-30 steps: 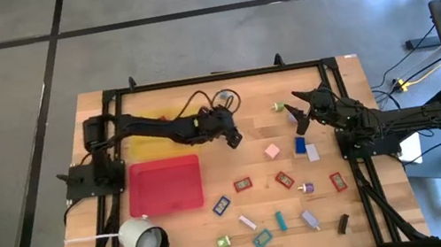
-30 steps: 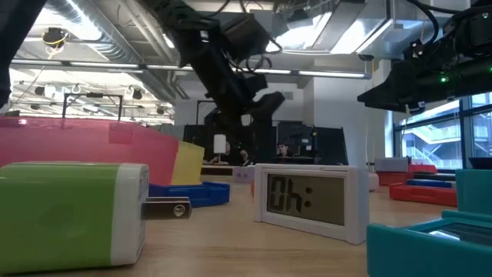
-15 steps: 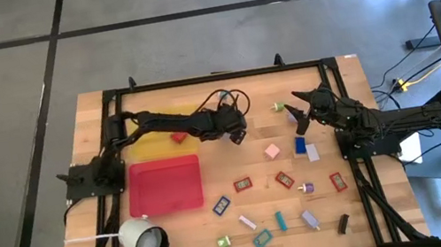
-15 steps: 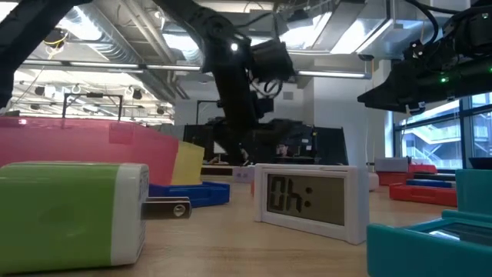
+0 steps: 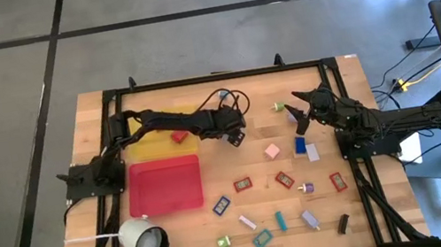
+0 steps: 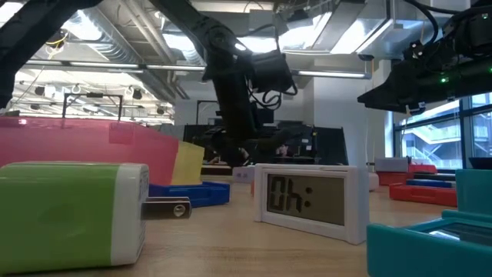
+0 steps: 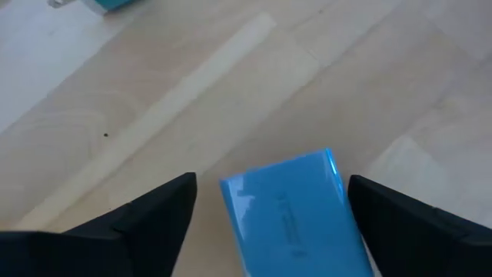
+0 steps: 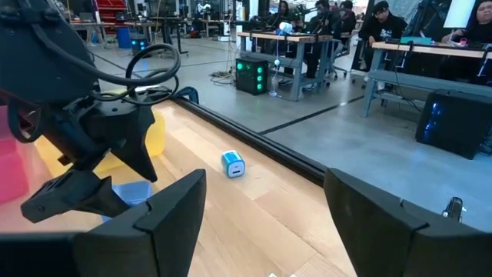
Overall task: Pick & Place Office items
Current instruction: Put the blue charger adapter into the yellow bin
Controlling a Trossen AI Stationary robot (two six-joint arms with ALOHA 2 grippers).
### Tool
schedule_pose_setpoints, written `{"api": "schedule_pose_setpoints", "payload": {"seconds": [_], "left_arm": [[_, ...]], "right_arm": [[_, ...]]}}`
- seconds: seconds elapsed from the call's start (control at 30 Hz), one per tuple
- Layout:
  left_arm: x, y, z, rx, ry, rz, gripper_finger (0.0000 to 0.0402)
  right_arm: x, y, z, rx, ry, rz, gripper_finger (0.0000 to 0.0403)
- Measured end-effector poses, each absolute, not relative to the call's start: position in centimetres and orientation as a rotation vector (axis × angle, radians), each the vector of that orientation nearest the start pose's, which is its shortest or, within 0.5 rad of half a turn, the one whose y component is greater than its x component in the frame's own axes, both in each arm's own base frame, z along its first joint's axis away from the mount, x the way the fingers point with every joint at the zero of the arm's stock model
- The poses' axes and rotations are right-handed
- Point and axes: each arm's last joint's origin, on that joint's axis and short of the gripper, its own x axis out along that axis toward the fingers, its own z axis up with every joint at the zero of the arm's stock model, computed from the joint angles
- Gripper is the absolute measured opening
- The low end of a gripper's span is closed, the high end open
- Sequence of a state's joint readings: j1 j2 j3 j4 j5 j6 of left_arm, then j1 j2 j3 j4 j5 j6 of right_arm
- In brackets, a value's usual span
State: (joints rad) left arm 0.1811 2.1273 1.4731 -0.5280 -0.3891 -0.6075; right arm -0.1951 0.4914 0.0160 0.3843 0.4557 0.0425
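L arm has shifted but still reaches across the yellow tray (image 5: 152, 146) in the last sec; a red piece (image 5: 178, 136) now shows lying in it. I read that as 1 item placed. L gripper (image 5: 234, 137) now sits low over a blue block (image 7: 292, 211) on the wood, fingers spread either side, not touching it, so likely the next pick. R gripper (image 5: 295, 115) hasn't moved, parked mid-table, claw wide, holding nothing. Approx 15 other office items (image 5: 284, 180) lie scattered on the near-right half of the wooden table (image 5: 353, 218). Red tray (image 5: 163, 185) looks bare. Room: grey floor, people at desks (image 8: 377, 15) behind.
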Motion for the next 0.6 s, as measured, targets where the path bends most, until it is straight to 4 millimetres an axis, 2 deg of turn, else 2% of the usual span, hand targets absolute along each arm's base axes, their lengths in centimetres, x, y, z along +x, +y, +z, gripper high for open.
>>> {"api": "schedule_pose_setpoints", "payload": {"seconds": [0.33, 0.5, 0.6], "left_arm": [[41.9, 8.5, 13.9, -0.378, 1.008, 0.787, 0.0226], [41.9, 8.3, 14.8, -0.305, 1.002, 0.738, 0.0213], [41.7, 8.3, 16.1, -0.243, 0.988, 0.722, 0.0216]], "right_arm": [[12.1, -3.7, 16.1, 0.029, 0.078, -0.652, 0.0269], [12.1, -3.7, 16.1, 0.029, 0.078, -0.652, 0.0269], [12.1, -3.7, 16.1, 0.029, 0.078, -0.652, 0.0269]]}}
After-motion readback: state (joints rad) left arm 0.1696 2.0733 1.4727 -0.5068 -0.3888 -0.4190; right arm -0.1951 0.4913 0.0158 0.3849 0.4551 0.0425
